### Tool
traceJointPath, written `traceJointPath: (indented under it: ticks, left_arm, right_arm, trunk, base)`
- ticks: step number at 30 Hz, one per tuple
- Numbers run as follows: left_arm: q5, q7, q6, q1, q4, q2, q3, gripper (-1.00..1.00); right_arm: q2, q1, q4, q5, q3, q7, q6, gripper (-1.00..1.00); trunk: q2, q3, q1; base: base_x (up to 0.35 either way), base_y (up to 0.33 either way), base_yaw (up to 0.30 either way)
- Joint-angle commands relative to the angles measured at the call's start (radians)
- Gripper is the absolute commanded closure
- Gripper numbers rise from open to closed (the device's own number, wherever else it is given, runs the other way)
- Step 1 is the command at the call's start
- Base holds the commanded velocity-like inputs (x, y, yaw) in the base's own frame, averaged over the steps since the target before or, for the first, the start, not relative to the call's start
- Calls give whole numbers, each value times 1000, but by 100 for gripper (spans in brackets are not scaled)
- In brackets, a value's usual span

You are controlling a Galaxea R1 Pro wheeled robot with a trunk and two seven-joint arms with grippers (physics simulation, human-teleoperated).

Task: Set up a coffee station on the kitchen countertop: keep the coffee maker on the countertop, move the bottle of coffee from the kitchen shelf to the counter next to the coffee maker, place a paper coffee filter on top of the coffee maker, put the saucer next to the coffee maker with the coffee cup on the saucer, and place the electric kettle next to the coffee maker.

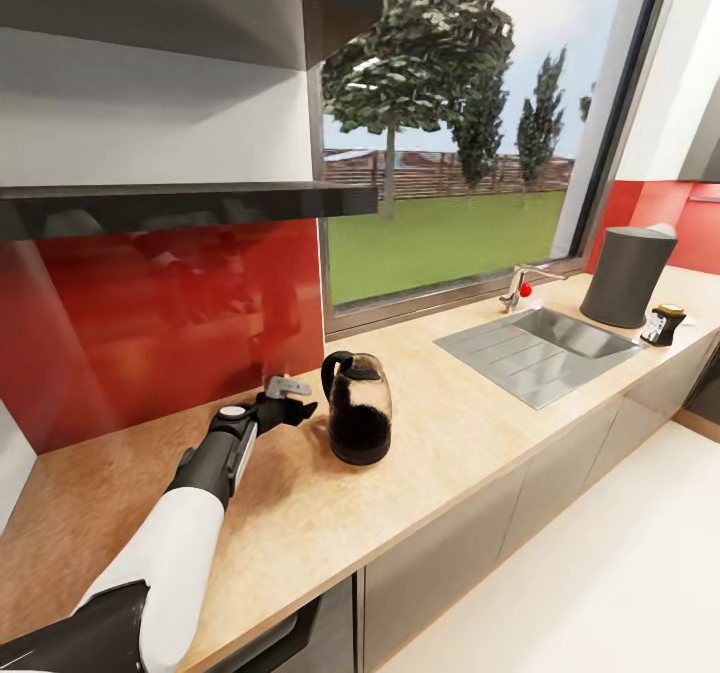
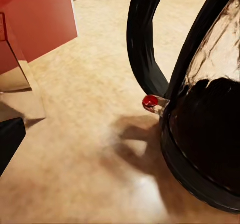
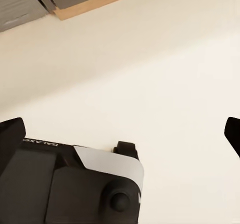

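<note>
My left end effector hangs just beside the electric kettle near the table's back edge, grip state untellable from here, and I risk knocking the kettle if I advance misaligned.

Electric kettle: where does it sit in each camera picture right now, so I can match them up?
Head view: the electric kettle stands on the countertop, low and centre, just ahead of the left gripper.
Left wrist view: it looms close, handle and dark body in frame.
Right wrist view: not in it; this camera looks at pale floor.
Shared landmark: the red backsplash, also at.
</note>
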Motion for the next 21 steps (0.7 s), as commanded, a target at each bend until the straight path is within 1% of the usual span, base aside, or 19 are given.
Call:
traceJointPath:
  ticks: [1,5,10,11,15,21]
  left_arm:
    - [-7,-8,3,-1,-3,-2,8,-100]
    - [-7,-6,-17,-1,-5,-2,9,-100]
    - [-7,19,-45,-1,1,-2,9,-100]
    - [-6,28,-75,-1,3,-3,9,-100]
    - [-6,33,-79,1,6,-3,10,-100]
    - [-6,34,-80,3,7,-5,11,-100]
  right_arm:
    - [-6,-1,1,-9,9,-4,-1,-100]
    - [-28,-1,1,-12,9,-4,-1,-100]
    - [-56,-1,-1,-17,6,-3,-2,-100]
    - [-68,-1,-1,-17,6,-3,-2,-100]
    - [-65,-1,-1,-19,5,-4,-2,-100]
    - [-63,-1,-1,-19,6,-4,-2,-100]
  trunk:
    - [-2,-2,1]
    - [-2,-2,1]
    - [-2,-2,1]
    - [-2,-2,1]
    - [-2,-2,1]
    - [-2,-2,1]
  base:
    - [0,0,0]
    - [0,0,0]
    - [15,0,0]
    - [12,0,0]
    - [5,0,27]
    - [0,0,232]
